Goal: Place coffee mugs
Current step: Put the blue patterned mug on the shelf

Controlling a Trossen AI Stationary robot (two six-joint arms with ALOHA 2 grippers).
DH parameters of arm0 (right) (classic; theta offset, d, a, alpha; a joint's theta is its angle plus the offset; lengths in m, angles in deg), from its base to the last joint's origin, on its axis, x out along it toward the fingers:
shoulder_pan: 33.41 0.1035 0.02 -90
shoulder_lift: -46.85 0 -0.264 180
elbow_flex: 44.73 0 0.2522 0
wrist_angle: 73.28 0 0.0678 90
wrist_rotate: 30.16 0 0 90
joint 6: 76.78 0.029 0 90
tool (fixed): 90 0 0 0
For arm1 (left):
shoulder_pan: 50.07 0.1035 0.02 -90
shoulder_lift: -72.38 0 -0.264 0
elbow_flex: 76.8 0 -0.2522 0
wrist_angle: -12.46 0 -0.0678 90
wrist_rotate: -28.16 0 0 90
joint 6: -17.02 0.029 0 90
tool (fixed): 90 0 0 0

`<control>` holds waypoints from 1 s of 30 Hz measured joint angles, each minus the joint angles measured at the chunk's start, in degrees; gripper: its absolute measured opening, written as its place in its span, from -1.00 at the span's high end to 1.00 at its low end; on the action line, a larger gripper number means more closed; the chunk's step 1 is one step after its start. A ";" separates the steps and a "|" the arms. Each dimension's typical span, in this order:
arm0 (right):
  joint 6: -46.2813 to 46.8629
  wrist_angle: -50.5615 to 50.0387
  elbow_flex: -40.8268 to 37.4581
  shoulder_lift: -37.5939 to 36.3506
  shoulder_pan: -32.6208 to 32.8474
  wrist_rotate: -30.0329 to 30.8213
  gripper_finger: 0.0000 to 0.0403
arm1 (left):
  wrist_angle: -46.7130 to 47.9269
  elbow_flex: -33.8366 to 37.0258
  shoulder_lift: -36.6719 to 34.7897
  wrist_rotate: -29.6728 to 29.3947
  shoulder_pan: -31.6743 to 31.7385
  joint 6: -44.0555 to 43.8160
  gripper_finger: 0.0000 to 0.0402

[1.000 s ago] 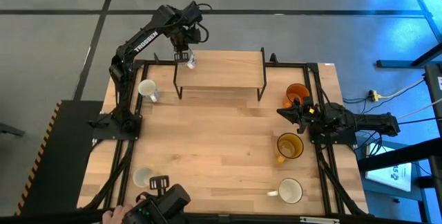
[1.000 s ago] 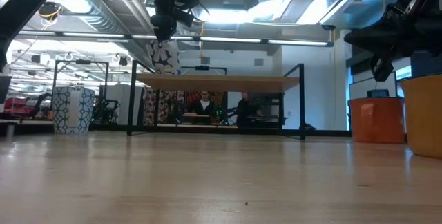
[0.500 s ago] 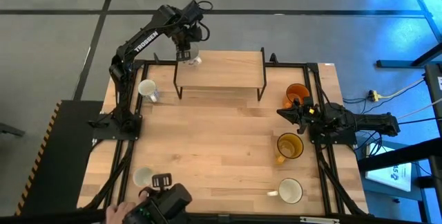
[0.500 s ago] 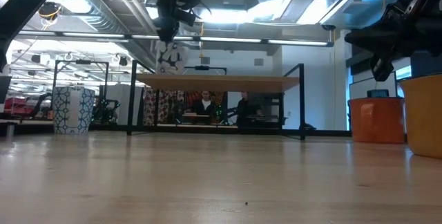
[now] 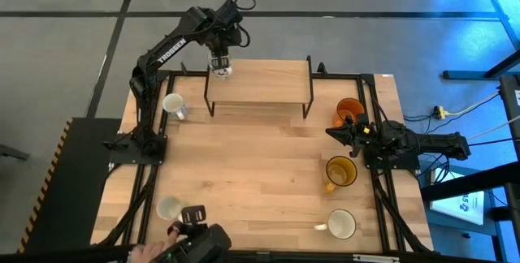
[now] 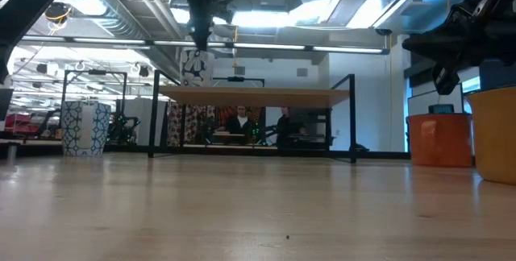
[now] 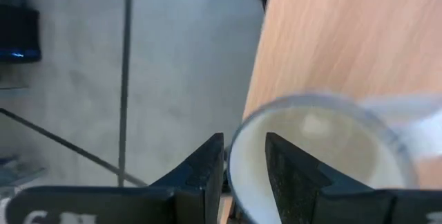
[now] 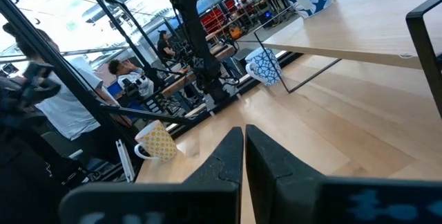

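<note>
Between left hand's fingers, mug rim.

White lettering reading "TROSSEN" is showing along the left arm in the high view; nothing else is reading clearly.

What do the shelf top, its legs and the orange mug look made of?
Shelf top: looks like pale wood with a matte finish; grain lines show, matching the table. Legs: thin black rods, probably painted metal. Orange mug: opaque, evenly coloured in the low view, so glazed ceramic or plastic; the look leaves that open.
</note>
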 joint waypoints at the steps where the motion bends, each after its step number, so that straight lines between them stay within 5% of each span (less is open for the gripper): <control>1: 0.00 0.00 0.00 0.00 -0.01 0.00 0.97 | -0.30 -1.14 0.00 0.22 -0.71 -1.94 0.49; 9: -0.22 0.00 0.00 0.01 -0.01 0.00 0.97 | -3.03 -4.83 -0.09 9.78 -6.91 -17.39 0.49; 18: -0.24 0.00 0.00 0.00 -0.01 0.00 0.97 | -2.99 4.80 0.00 0.76 -9.63 -23.79 0.49; 30: -0.24 -0.09 -0.02 0.01 -0.01 -1.07 0.97 | 3.77 6.04 0.02 -0.54 -11.60 -26.60 0.49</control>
